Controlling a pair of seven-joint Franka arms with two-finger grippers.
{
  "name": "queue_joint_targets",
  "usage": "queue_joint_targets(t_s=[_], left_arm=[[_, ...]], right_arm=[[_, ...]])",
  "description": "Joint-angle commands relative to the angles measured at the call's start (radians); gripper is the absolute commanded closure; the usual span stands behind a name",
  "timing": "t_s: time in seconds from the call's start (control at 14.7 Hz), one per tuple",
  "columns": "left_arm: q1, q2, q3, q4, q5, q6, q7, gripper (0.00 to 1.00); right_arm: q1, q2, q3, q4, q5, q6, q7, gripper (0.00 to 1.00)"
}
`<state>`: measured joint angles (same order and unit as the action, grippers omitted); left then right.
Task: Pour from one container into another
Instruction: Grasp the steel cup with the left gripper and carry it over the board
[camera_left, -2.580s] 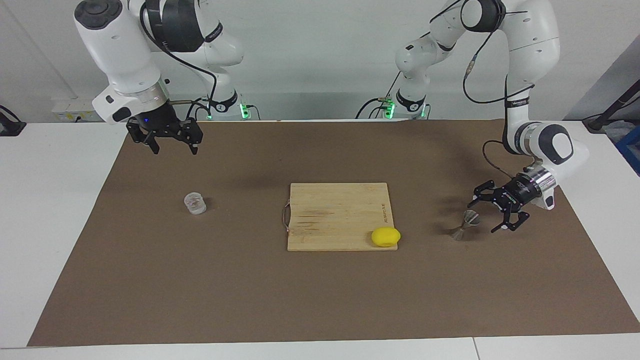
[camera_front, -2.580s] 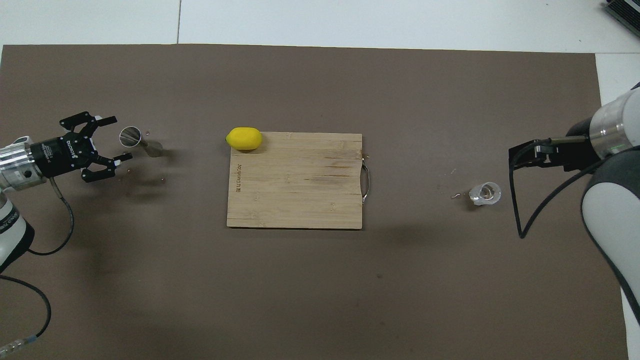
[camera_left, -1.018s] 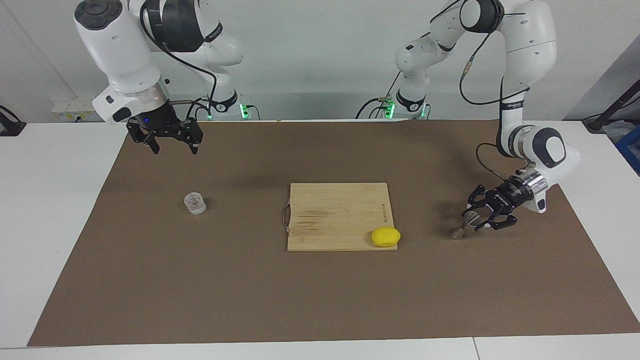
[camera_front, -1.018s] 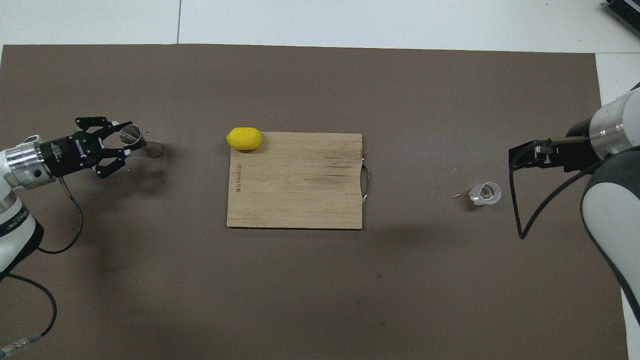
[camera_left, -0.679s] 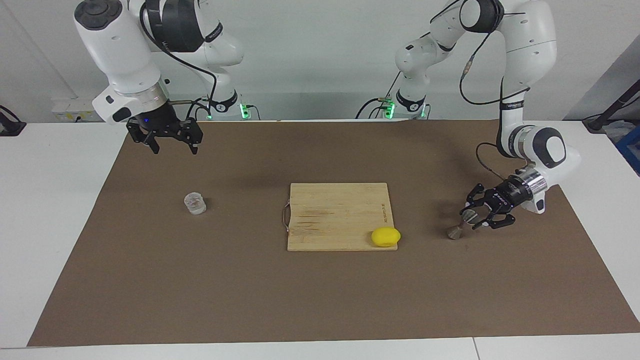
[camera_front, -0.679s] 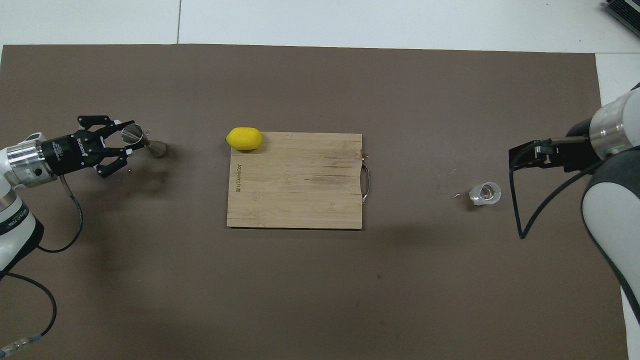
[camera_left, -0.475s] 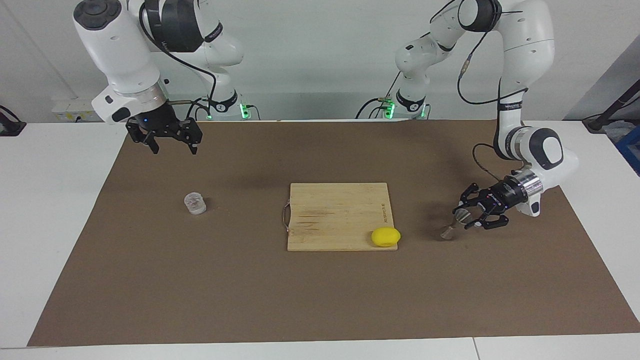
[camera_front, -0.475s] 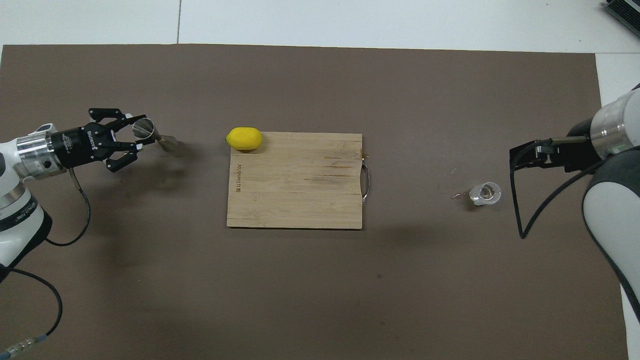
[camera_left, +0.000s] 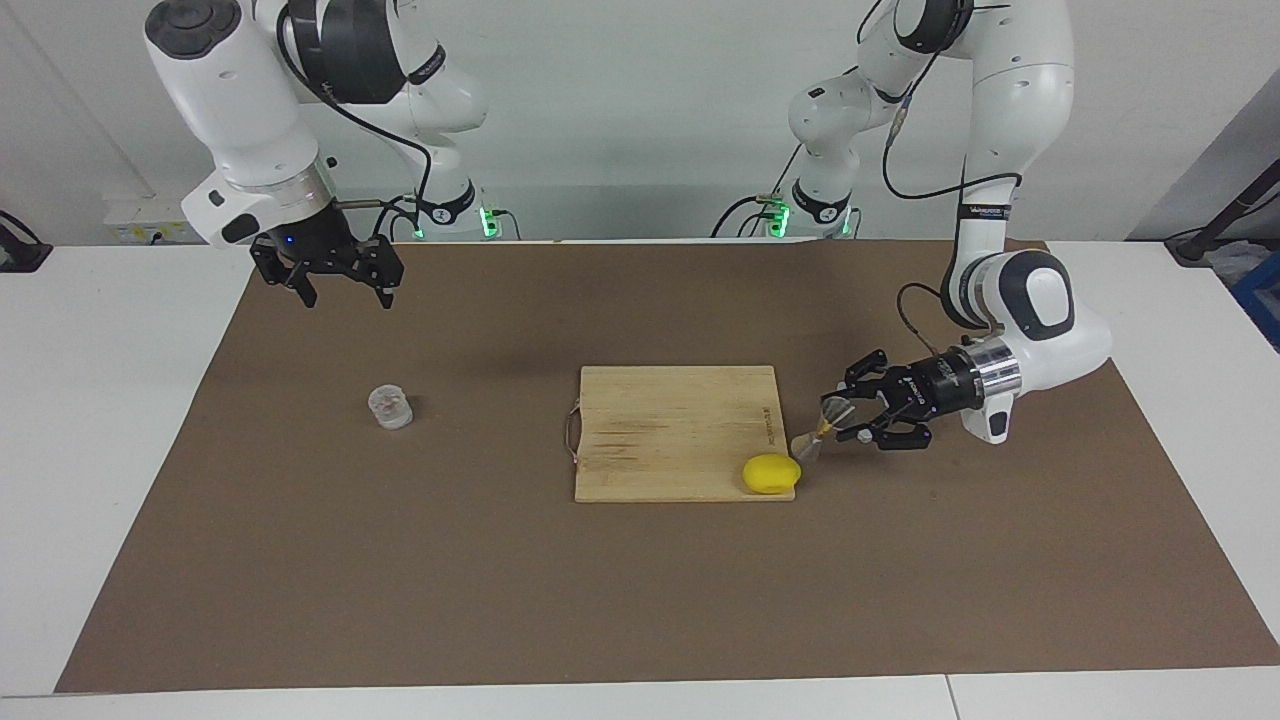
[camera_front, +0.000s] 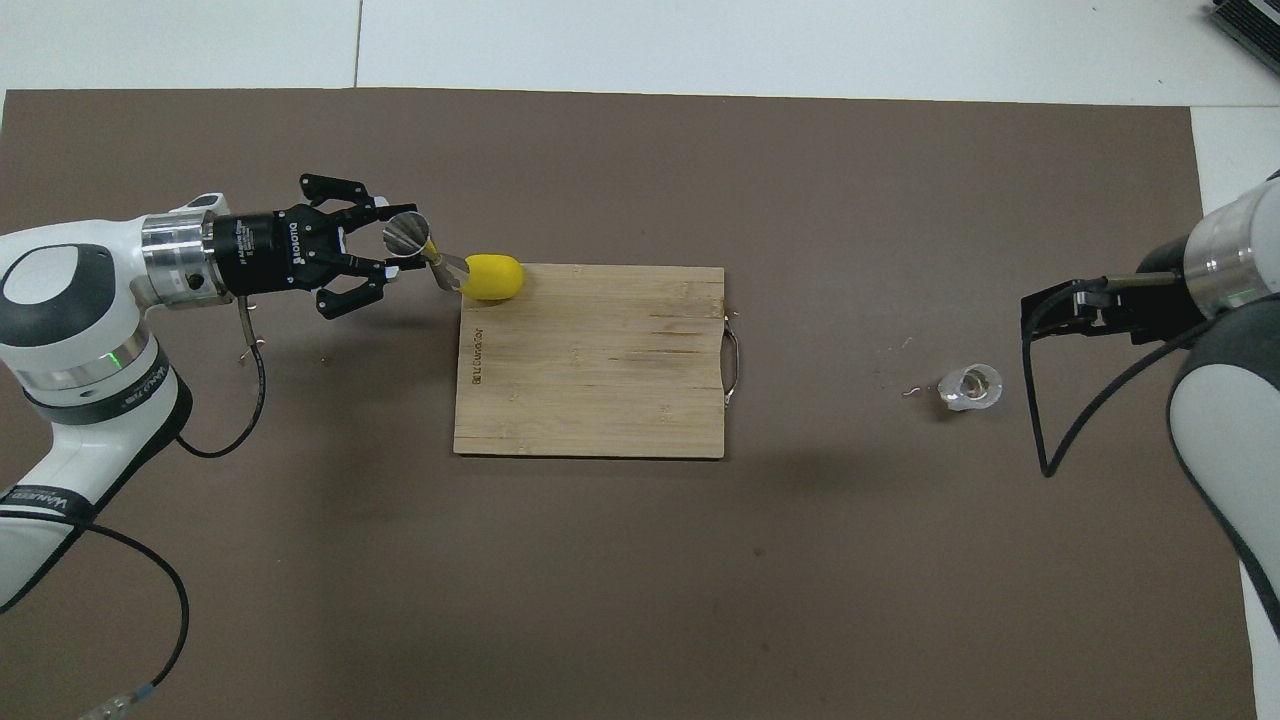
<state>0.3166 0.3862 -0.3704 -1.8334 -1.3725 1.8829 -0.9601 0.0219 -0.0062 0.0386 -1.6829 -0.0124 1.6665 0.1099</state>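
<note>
The glass stands alone on the brown mat toward the right arm's end, and the right gripper hangs above the mat with its fingers spread and nothing in them, nowhere near touching it. The jigger is tilted, clamped in the left gripper, its lower cone just beside the lemon at the corner of the cutting board.

A white table carries a large brown mat; beside the mat's edge nearest the robots rises a plain pale wall.
</note>
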Motion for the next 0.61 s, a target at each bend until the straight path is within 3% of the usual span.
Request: queue_joint_targets(t_s=[0.0, 0.34, 0.54], left_arm=[[-0.097, -0.046, 0.001, -0.01, -0.049, 0.141, -0.077, 1.0], [-0.327, -0.046, -0.016, -0.021, -0.183, 0.474, -0.089, 1.0], [-0.43, -0.038, -0.013, -0.02, -0.33, 0.628, -0.077, 1.0]], right_arm=[[-0.007, -0.02, 0.001, -0.015, 0.002, 0.009, -0.024, 0.0], [-0.007, -0.021, 0.0, -0.014, 0.0, 0.004, -0.025, 0.0], [-0.008, -0.021, 0.0, -0.011, 0.0, 0.001, -0.007, 0.0]])
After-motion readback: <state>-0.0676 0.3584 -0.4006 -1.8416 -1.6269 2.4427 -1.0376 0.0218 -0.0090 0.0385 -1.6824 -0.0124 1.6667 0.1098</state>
